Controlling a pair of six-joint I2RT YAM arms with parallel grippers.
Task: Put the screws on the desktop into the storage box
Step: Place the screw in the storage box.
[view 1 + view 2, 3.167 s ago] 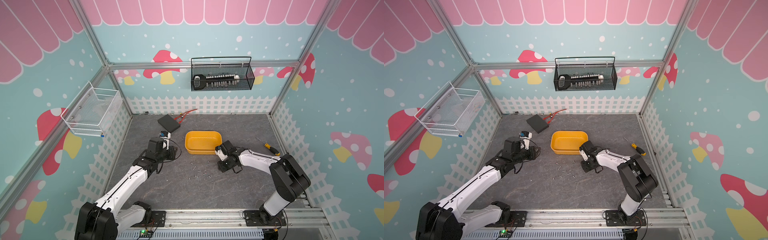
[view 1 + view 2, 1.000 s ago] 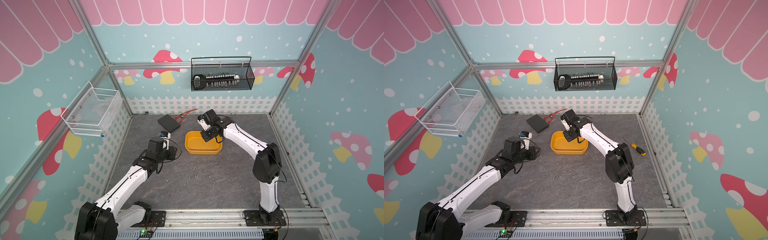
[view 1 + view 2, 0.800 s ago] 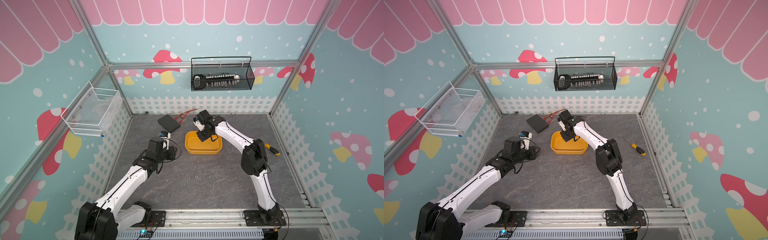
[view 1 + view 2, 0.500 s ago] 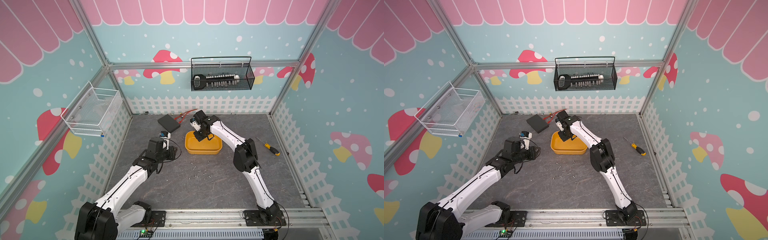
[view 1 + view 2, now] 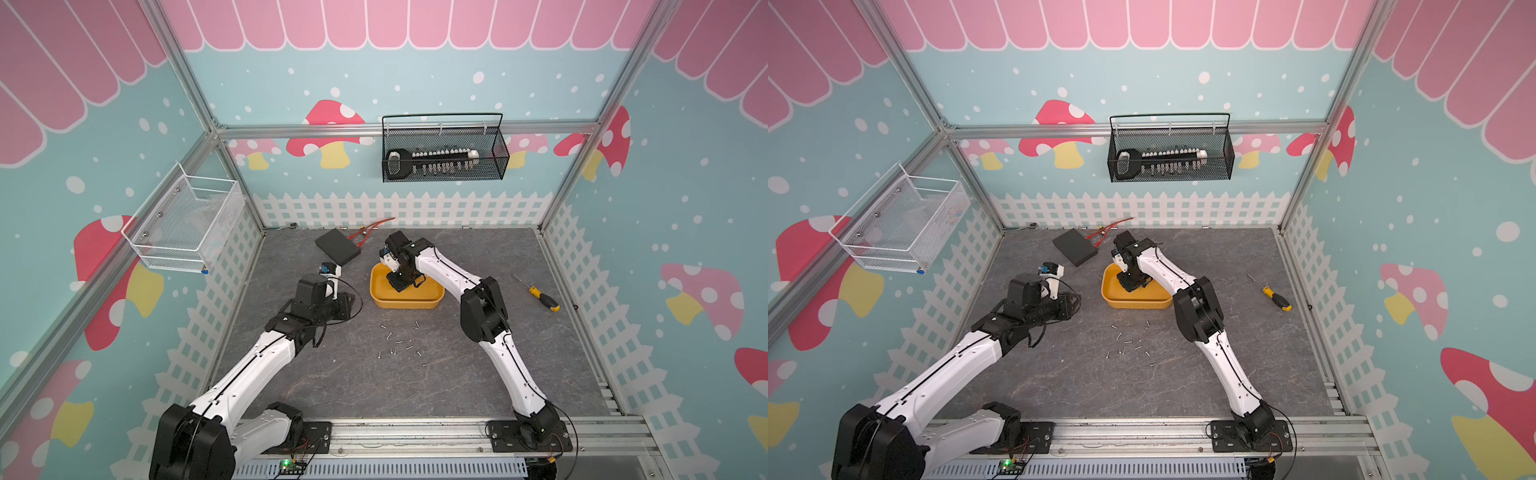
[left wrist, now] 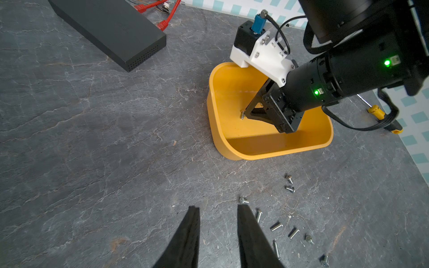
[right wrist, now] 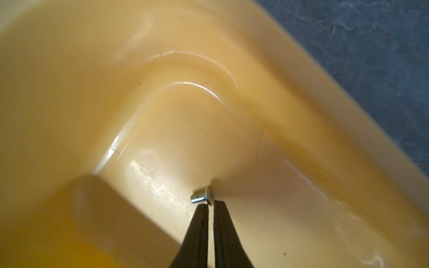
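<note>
Several tiny silver screws [image 5: 399, 345] [image 5: 1129, 345] lie scattered on the dark grey desktop [image 5: 478, 257] in front of the yellow storage box [image 5: 405, 305] [image 5: 1136, 304]. My right gripper [image 7: 210, 204] reaches down inside the box, its jaws parted by a narrow slit with nothing in it. One screw [image 7: 202, 197] [image 6: 242, 114] lies on the box floor just past the fingertips. My left gripper [image 6: 218, 208] hovers open over bare desktop at the left edge of the scattered screws [image 6: 276, 226], nothing between its fingers.
A flat black box [image 5: 337, 246] and red cables [image 5: 372, 227] lie behind the storage box to its left. A yellow-handled screwdriver [image 5: 540, 296] rests at the right. A black mesh basket [image 5: 442, 160] hangs on the back wall and a white wire basket [image 5: 187, 224] on the left wall.
My right arm swung from the desktop beside the scattered screws up and into the storage box, and its jaws have just parted slightly. The left arm has not moved.
</note>
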